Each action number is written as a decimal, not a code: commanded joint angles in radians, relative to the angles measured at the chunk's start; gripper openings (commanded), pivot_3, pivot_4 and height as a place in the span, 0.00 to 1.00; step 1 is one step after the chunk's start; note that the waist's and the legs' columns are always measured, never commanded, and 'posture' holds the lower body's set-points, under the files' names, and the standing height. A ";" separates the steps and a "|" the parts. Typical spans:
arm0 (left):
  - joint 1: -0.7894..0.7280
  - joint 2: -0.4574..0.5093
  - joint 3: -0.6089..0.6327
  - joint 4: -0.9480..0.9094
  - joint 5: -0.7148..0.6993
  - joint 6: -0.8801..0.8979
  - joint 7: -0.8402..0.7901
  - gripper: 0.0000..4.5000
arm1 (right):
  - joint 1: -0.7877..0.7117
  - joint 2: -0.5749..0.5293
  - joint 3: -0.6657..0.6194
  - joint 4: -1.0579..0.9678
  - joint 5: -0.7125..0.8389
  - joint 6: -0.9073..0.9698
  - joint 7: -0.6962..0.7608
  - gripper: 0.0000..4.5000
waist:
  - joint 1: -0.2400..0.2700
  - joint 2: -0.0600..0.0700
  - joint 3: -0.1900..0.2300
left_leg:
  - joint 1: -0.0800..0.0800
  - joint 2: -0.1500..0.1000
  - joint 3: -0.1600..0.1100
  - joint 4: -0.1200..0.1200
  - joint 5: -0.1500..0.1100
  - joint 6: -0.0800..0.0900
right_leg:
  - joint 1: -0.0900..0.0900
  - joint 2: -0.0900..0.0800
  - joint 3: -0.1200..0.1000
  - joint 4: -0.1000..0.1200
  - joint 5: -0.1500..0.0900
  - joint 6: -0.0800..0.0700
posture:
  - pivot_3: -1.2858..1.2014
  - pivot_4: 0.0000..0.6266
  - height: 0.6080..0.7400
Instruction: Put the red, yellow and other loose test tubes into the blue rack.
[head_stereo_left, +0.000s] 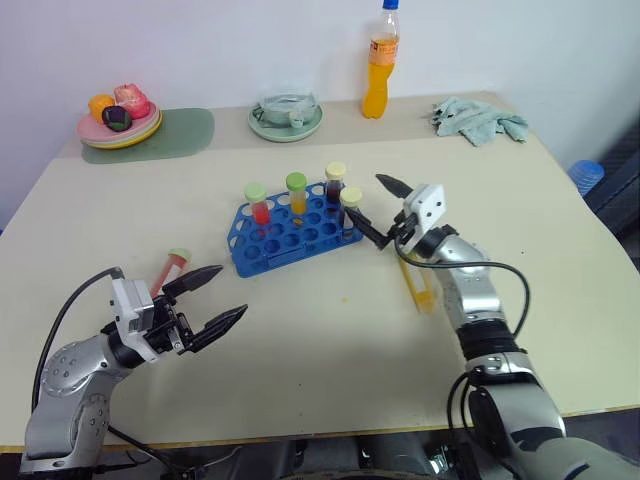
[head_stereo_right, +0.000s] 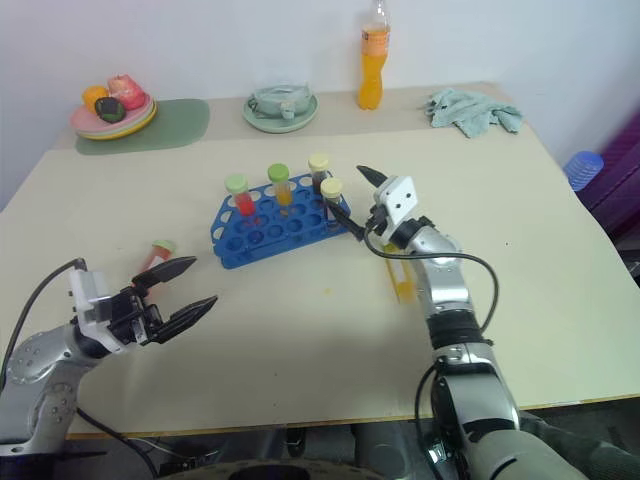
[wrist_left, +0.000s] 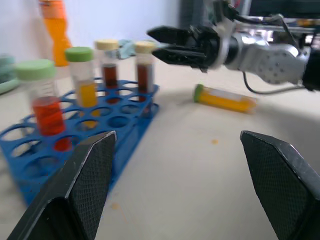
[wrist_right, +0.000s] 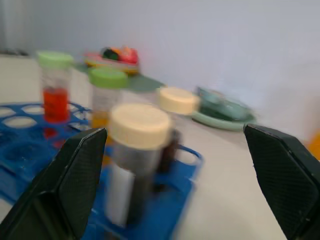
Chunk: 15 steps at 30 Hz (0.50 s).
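**Two Tubes Left Loose, Four Standing in the Rack**

Nearest the camera, the left hand (head_stereo_left: 213, 297) is held just above the counter (head_stereo_left: 330, 360) with its fingers spread wide and nothing between them. Just beyond it, a red tube (head_stereo_left: 172, 270) with a green cap is seen lying on its side, near the rack's left end. The blue rack (head_stereo_left: 290, 232) is set mid-counter, with four tubes standing upright in it: red, yellow, and two brown ones with cream caps. The right hand (head_stereo_left: 377, 213) is placed just beside the rack's right end, its fingers spread and empty, close to the nearer brown tube (wrist_right: 135, 165). A yellow tube (head_stereo_left: 421, 292) is left lying on the counter beneath the right forearm.

The loose tubes are judged to be light, stiff and smooth, so they may roll or slip when pinched. A hold across the middle of the body, below the cap, is likely safest, so that each can be tipped upright for a hole.
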 joint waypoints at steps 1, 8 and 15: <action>-0.007 0.015 -0.011 -0.024 -0.007 -0.015 -0.037 0.91 | 0.080 -0.088 -0.007 -0.250 0.019 0.158 0.007 0.99 | 0.001 0.000 0.000 | 0.000 0.000 0.000 0.000 0.000 0.000 | 0.000 0.000 0.000 0.000 0.000 0.000 | 0.52 0.24 1.00; -0.019 0.066 -0.063 -0.029 -0.025 0.004 -0.165 0.91 | 0.256 -0.285 -0.044 -0.666 0.032 0.705 -0.070 0.99 | 0.006 0.000 0.001 | -0.002 0.001 0.000 0.001 0.000 0.000 | 0.000 -0.001 0.000 -0.001 -0.004 -0.003 | 0.52 0.24 1.00; -0.094 0.155 -0.125 0.004 0.007 0.011 -0.291 0.91 | 0.175 -0.375 -0.068 -0.700 0.145 1.301 -0.108 0.99 | 0.002 -0.001 0.002 | -0.004 0.001 0.000 0.001 -0.001 0.001 | -0.001 -0.001 -0.001 -0.003 -0.006 -0.003 | 0.52 0.24 1.00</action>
